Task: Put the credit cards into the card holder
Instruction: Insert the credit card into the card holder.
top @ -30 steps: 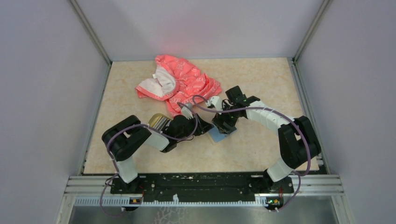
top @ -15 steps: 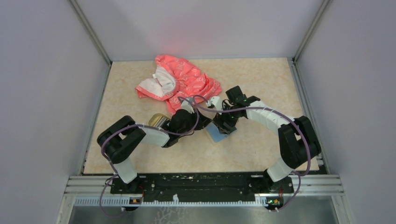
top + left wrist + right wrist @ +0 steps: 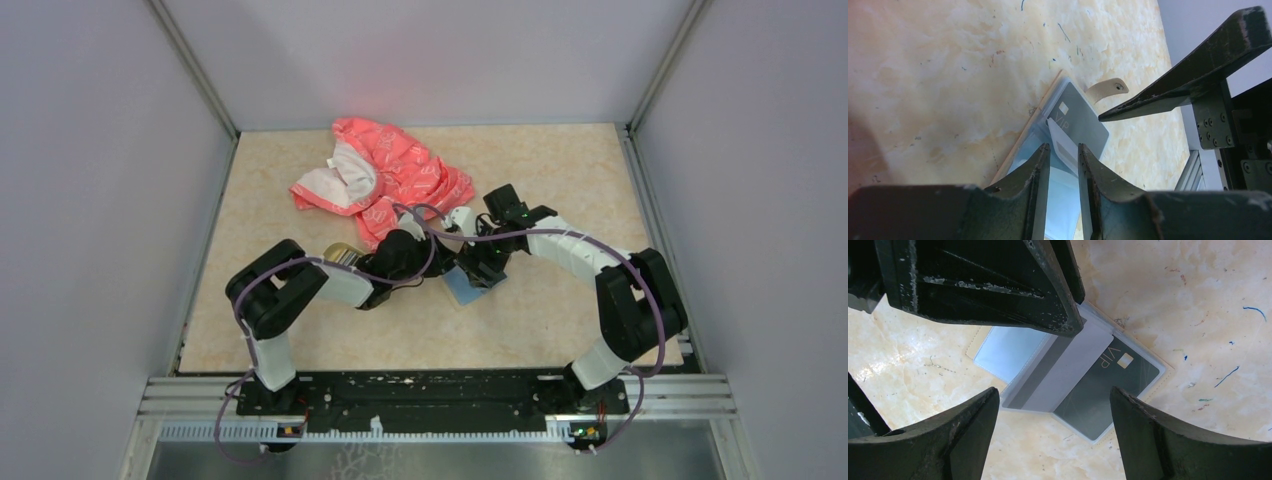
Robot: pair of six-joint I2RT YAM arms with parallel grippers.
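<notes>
**Left gripper at the open card holder, right gripper spread above**

You find the card holder (image 3: pixel 463 287) lying open on the table (image 3: pixel 560 180), just in front of the pink cloth (image 3: pixel 385 175). A dark VIP card (image 3: pixel 1108 385) sits in its clear sleeve. A pale card (image 3: pixel 1068 367) with a grey stripe lies slanted across the holder. One end of it reaches your left gripper (image 3: pixel 1064 147), whose fingers stand close together with a narrow gap. You cannot tell whether they pinch it. Your right gripper (image 3: pixel 1054 395) hovers over the holder, spread wide.
</notes>
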